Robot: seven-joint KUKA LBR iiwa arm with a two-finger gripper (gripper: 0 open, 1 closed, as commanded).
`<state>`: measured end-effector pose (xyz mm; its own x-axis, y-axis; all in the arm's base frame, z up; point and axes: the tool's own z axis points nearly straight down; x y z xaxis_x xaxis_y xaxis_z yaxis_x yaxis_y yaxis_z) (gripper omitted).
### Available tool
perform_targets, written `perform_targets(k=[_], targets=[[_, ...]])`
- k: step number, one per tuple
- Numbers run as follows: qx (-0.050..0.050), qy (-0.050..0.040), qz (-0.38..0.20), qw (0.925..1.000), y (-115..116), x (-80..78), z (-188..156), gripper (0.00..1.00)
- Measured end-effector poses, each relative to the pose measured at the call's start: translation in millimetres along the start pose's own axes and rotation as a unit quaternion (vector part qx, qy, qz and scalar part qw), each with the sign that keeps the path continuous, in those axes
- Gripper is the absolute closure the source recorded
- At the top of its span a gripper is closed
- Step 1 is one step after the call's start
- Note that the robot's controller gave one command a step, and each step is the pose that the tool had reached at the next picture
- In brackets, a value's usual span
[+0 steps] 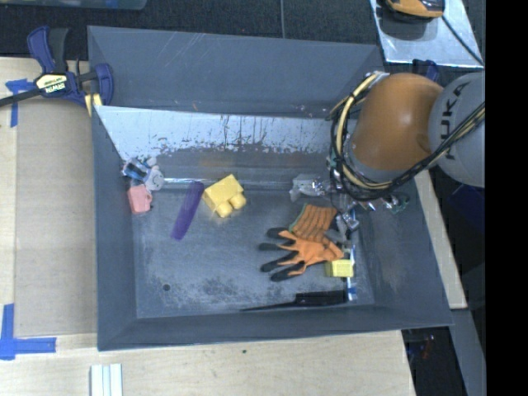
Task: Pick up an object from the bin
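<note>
My gripper (345,213) hangs low at the right side of the bin, under the arm's orange cover. Just beneath it lies an orange and black work glove (304,246), its cuff under the gripper and its black fingertips pointing left. A small yellow tag (341,267) sits on the glove's lower right edge. A black-handled knife lies along the bin's front wall, just below the glove. Nothing shows held by the gripper.
A yellow block (223,196) lies mid-bin, with a purple stick (186,210) to its left. Farther left, near the left wall, are a pink piece (139,200) and a small blue and metal part (142,172). The arm covers the bin's right rim.
</note>
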<state>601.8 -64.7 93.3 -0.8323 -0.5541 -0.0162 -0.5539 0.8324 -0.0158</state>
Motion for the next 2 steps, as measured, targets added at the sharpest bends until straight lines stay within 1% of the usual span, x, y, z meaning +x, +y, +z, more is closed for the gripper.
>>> perform_targets(k=[1, 2], targets=[[-0.002, 0.0004, 0.056, 0.9984, 0.2, -1.6, 20.3, 1.0], [-0.002, 0.0003, 0.056, 0.9984, 0.2, -1.6, 20.3, 1.0]])
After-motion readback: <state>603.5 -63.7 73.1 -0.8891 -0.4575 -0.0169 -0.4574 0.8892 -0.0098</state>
